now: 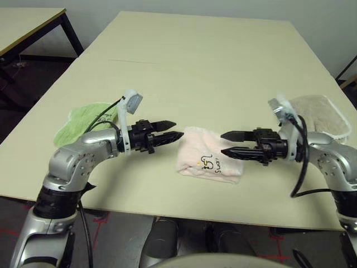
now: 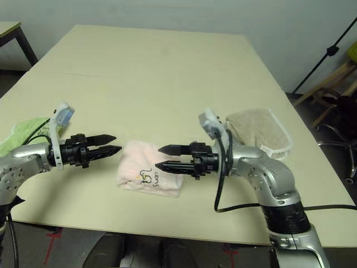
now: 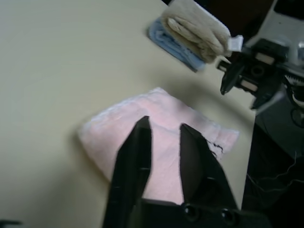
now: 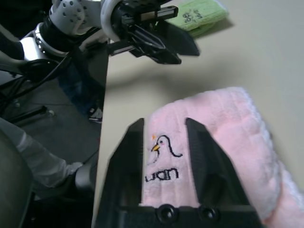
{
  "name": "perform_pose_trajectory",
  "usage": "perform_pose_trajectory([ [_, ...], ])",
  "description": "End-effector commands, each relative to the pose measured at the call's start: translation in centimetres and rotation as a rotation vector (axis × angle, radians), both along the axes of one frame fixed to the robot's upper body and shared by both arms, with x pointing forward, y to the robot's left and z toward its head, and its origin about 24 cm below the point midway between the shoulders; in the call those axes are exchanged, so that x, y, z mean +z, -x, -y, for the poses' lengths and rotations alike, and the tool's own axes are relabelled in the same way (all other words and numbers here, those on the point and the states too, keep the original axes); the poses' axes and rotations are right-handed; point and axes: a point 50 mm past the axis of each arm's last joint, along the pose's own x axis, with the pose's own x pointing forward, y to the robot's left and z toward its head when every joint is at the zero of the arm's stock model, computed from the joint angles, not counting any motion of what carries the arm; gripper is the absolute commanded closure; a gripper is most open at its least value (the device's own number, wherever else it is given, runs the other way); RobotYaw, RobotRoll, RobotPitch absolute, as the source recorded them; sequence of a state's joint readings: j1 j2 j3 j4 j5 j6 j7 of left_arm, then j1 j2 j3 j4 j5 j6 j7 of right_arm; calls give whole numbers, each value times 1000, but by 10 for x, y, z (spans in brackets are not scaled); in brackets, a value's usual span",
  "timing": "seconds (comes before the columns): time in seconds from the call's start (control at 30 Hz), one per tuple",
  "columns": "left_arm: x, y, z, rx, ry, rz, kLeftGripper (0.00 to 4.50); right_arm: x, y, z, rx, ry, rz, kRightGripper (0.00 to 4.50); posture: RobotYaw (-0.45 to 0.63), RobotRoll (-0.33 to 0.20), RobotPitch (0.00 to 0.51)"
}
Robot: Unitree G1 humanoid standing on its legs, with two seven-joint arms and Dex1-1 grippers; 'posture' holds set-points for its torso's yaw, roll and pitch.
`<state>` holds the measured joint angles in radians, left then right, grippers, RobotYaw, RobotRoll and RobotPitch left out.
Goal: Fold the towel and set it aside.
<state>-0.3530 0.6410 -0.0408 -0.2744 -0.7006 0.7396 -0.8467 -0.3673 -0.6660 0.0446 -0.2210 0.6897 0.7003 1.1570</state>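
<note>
The pink towel (image 1: 209,163) lies folded into a compact bundle near the front edge of the desk (image 1: 184,67), squarely between the two arms. The left end effector (image 1: 172,130) hangs just off the towel's left end, fingers a narrow gap apart and holding nothing; the towel lies ahead of its tips, toward the robot's right. The right end effector (image 1: 228,143) points back at it from the other side, its tips over the towel's right edge, fingers likewise a narrow gap apart and empty. It looks slightly the nearer. The bundle's long axis runs left to right, roughly along the line joining the two end effectors, embroidered lettering facing the robot. The green cloth (image 1: 86,120) sits behind the left arm, the beige towel (image 1: 321,114) behind the right. Setting aside looks like what remains.
</note>
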Motion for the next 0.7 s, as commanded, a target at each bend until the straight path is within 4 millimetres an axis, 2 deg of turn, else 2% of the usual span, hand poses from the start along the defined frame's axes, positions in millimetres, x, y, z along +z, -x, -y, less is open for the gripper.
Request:
perform_pose_trajectory([
  [0.03,-12,2,8,-60,-39,-10,4287,-5,0,-2,12,25,8,4082,151,0,109],
  [0.07,-15,3,9,-75,-52,-16,4500,-6,1,-4,15,29,10,4482,151,0,109],
  [0.33,-32,0,15,-110,-90,-44,4500,-17,8,-12,45,57,3,4482,129,0,110],
  [0.53,-46,3,25,-151,-113,-70,4500,-37,8,-12,45,104,-17,4482,127,0,113],
  [0.7,-60,5,21,-146,-144,-97,4500,-60,7,-2,21,155,-56,4482,132,0,116],
])
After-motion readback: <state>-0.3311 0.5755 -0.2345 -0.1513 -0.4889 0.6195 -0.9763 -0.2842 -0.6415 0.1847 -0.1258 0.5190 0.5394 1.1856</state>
